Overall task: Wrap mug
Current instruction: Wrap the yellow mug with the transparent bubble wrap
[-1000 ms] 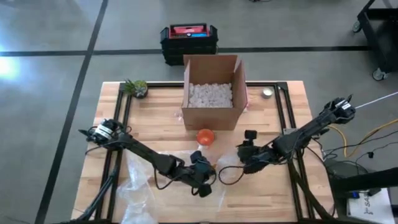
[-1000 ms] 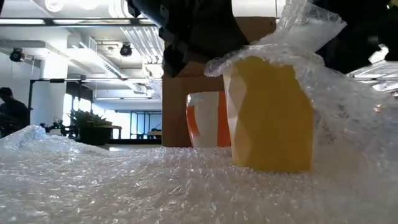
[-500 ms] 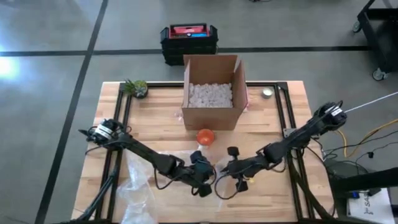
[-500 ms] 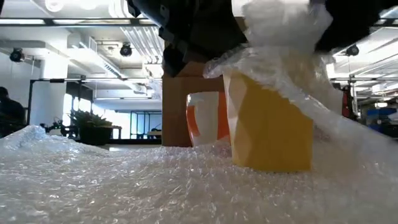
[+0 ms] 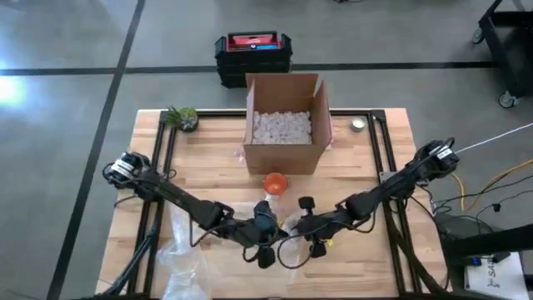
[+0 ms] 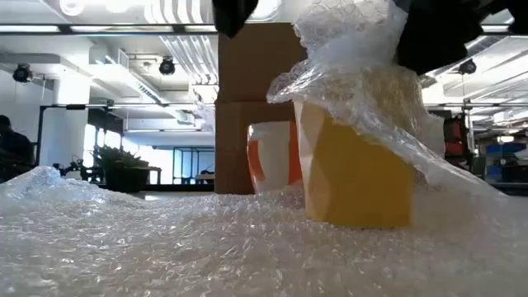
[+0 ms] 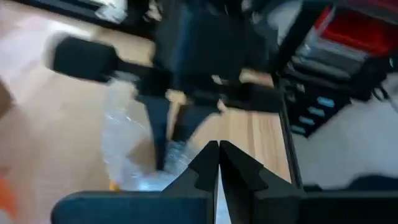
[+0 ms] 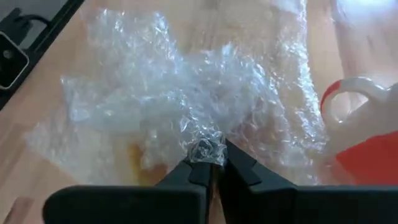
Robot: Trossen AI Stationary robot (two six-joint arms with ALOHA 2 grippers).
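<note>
My right pincer (image 8: 208, 163) pinches a bunched fold of bubble wrap (image 8: 186, 106) over the yellow mug (image 6: 356, 165) mid-tabletop (stiff, breakable; film light, slippery—grip gathered folds), beside my left pincer (image 7: 218, 163), closed empty.

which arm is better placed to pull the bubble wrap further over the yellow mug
Right. The right gripper already pinches a bunch of the bubble wrap above the yellow mug. The left gripper is shut on nothing.
</note>
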